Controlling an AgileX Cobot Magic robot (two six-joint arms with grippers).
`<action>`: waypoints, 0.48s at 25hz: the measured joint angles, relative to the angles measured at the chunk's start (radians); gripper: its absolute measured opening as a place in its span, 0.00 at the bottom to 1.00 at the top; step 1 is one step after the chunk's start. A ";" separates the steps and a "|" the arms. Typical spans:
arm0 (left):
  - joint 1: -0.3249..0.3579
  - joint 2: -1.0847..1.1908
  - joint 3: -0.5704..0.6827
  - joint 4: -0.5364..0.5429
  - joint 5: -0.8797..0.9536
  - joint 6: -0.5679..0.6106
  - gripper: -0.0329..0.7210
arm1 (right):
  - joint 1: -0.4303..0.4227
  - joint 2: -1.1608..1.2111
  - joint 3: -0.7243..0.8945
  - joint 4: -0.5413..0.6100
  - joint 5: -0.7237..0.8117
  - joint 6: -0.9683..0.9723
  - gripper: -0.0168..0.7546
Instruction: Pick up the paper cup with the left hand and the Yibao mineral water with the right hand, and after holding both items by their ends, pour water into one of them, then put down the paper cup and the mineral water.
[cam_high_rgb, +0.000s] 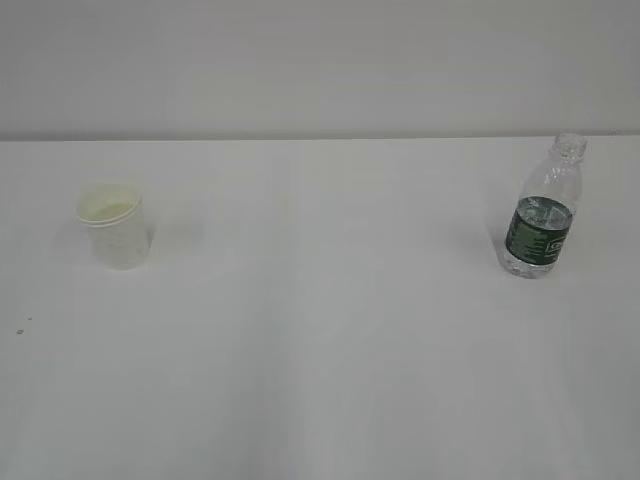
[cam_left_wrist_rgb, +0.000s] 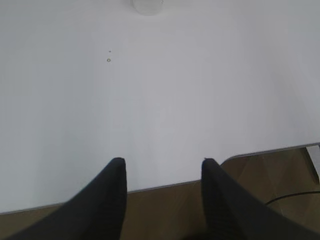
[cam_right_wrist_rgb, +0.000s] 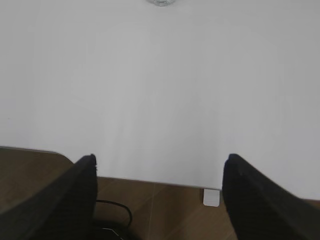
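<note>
The white paper cup (cam_high_rgb: 113, 226) stands upright on the left of the white table (cam_high_rgb: 320, 330), open end up. Only its base shows at the top edge of the left wrist view, paper cup (cam_left_wrist_rgb: 148, 6). The Yibao mineral water (cam_high_rgb: 543, 210), a clear ribbed bottle with a dark green label and no cap on its neck, stands at the right. A sliver of the bottle (cam_right_wrist_rgb: 161, 2) shows at the top of the right wrist view. My left gripper (cam_left_wrist_rgb: 161, 165) hangs open and empty over the table's near edge. My right gripper (cam_right_wrist_rgb: 159, 161) is open wider, also empty. Neither arm appears in the exterior view.
Two small dark specks (cam_left_wrist_rgb: 109, 60) lie on the table between the left gripper and the cup. Below the near table edge (cam_right_wrist_rgb: 150, 180) are wooden floor and a black cable (cam_right_wrist_rgb: 117, 207). A pale wall runs behind the table.
</note>
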 joint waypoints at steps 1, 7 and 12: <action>0.000 0.000 0.000 0.000 0.000 0.000 0.52 | 0.000 0.000 0.000 0.000 0.000 0.000 0.79; 0.000 0.000 0.000 0.002 0.002 0.000 0.56 | 0.000 0.000 0.000 0.000 0.002 0.000 0.79; 0.000 0.000 0.000 0.034 -0.005 0.000 0.77 | 0.000 0.000 0.000 0.000 0.002 0.000 0.79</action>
